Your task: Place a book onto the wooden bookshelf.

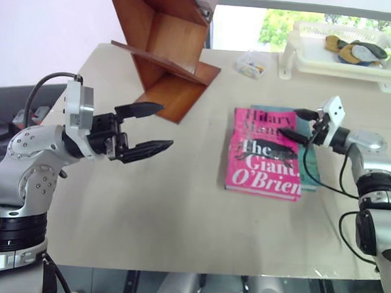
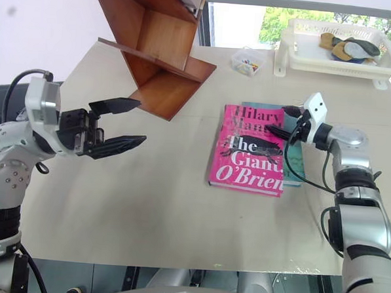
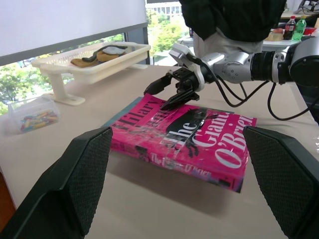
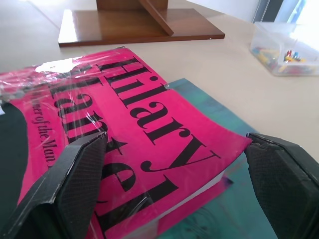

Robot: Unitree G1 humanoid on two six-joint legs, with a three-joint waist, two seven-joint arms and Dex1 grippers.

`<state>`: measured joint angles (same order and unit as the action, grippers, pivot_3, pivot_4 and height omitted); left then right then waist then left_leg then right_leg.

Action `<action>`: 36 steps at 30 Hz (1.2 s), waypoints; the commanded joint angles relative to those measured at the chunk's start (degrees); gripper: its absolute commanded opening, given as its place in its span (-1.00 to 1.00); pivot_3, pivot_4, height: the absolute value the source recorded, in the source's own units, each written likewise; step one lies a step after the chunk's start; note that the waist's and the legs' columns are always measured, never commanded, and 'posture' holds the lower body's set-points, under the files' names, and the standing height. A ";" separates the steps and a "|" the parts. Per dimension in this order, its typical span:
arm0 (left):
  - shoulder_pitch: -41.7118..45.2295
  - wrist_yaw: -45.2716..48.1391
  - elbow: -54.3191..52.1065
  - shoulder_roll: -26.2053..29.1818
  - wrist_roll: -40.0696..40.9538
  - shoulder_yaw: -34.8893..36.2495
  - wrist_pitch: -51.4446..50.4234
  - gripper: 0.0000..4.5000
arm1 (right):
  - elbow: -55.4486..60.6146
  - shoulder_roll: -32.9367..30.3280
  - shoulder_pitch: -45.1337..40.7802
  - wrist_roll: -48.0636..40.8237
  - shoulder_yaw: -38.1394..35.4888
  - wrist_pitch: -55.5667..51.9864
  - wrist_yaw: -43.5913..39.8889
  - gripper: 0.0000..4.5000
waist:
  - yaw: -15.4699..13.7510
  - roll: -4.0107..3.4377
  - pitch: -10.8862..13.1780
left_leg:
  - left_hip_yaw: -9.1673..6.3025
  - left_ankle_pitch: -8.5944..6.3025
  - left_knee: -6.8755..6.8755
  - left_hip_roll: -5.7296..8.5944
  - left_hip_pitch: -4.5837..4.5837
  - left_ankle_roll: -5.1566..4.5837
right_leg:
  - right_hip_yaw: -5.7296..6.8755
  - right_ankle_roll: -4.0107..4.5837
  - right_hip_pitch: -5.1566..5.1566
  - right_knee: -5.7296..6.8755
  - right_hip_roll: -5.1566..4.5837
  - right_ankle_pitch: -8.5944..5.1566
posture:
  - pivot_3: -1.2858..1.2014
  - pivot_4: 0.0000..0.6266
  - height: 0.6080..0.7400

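Fingers first: left gripper [image 1: 150, 126] hovered above the tabletop [image 1: 179, 211] with both black fingers spread wide and nothing between them, pointing across toward the book. Right gripper [image 1: 300, 124] had its fingers parted too, empty, tips at the book's upper right corner; one finger looked to be over the cover, contact not certain.

Wooden bookshelf [image 1: 164, 46] stood at the far left of the tabletop, slanted reddish-brown boards, well apart from both books. White plastic tray [image 2: 338, 59] sat at the far right corner with some objects in it.

Pink paperback [image 1: 264, 153] lay flat, cover up, on top of the thinner teal book [image 1: 310, 169], whose edge showed along its right side. Long axis ran roughly away from the robot, author-name end farthest. Right arm was much nearer; left stood well off to the book's left.

Small clear box of coloured bits [image 2: 247, 60] sat between shelf and tray.

Judged: grasp not yet made; the shelf lies leftward and farther back from the book.
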<state>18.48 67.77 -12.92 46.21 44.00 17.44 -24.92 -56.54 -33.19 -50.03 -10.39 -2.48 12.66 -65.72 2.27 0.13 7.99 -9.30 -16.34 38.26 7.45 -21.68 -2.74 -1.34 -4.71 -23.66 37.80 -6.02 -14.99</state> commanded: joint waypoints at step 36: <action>2.26 0.19 -0.56 -0.22 -0.71 -2.42 1.08 1.00 | 35.81 -2.79 8.93 -10.86 -8.75 -46.52 12.60 0.98 | -0.17 -0.03 0.02 | -0.14 0.00 -0.02 0.00 -0.17 0.01 | -0.09 0.01 -0.12 0.00 -0.15 0.00 | 0.03 -0.52 1.00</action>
<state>19.89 67.58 -12.85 45.72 43.00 14.61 -24.80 -26.56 -35.83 -41.82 -19.29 -9.92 -29.42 -55.64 2.10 0.10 8.01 -9.44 -16.35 38.24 7.45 -21.87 -2.73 -1.43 -4.70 -23.78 37.80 -6.17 -14.99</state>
